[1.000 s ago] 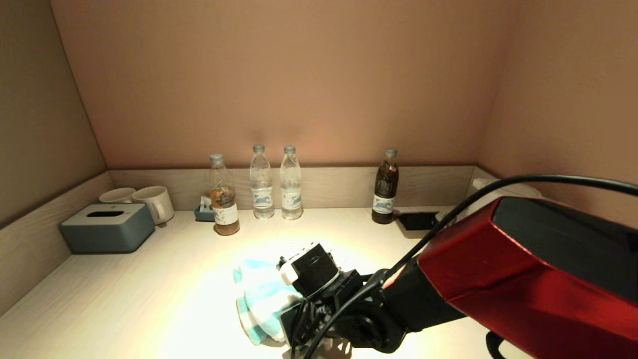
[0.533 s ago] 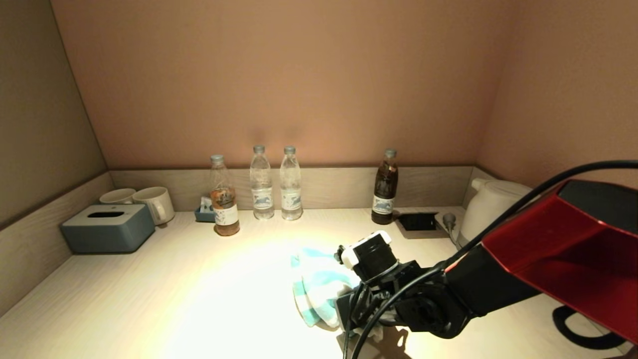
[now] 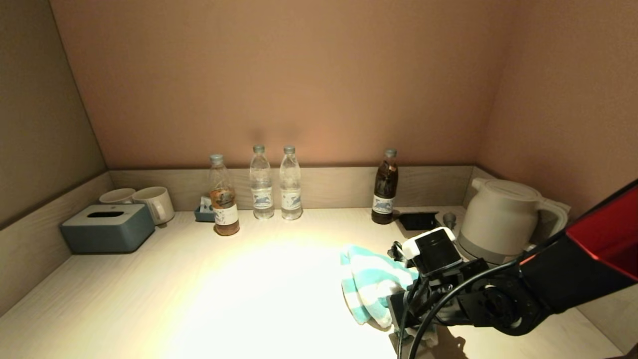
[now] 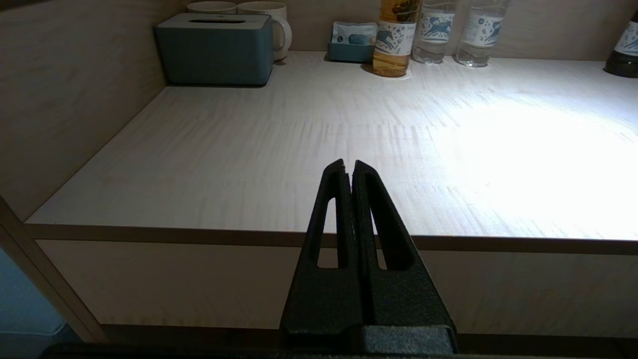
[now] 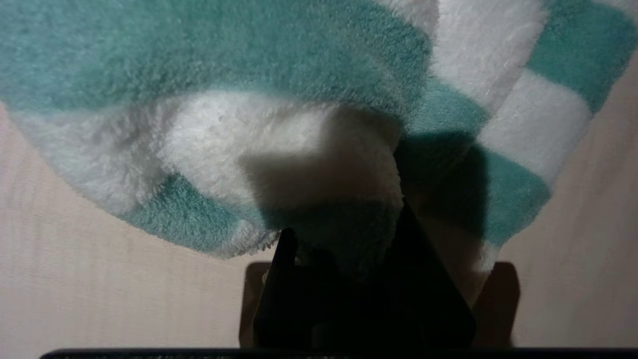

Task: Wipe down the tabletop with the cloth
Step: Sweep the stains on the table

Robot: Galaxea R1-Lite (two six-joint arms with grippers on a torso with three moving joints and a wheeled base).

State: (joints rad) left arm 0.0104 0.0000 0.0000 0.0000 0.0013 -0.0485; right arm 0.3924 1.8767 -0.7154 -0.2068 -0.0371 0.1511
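Note:
A teal and white striped cloth (image 3: 371,286) lies bunched on the pale wooden tabletop (image 3: 199,299), right of its middle. My right gripper (image 3: 398,304) is shut on the cloth's near edge and presses it to the table. In the right wrist view the cloth (image 5: 279,114) fills the upper part, with the gripper (image 5: 344,234) clamped on a fold. My left gripper (image 4: 349,167) is shut and empty, held off the table's front edge, out of the head view.
Along the back wall stand a tea bottle (image 3: 223,197), two water bottles (image 3: 276,183), a dark bottle (image 3: 385,188), a grey tissue box (image 3: 107,227), two mugs (image 3: 149,202) and a small tray (image 3: 204,213). A white kettle (image 3: 501,219) stands right of the cloth.
My right gripper has dragged the cloth across the table to the right, from left of the middle to near the kettle. The left arm has not moved.

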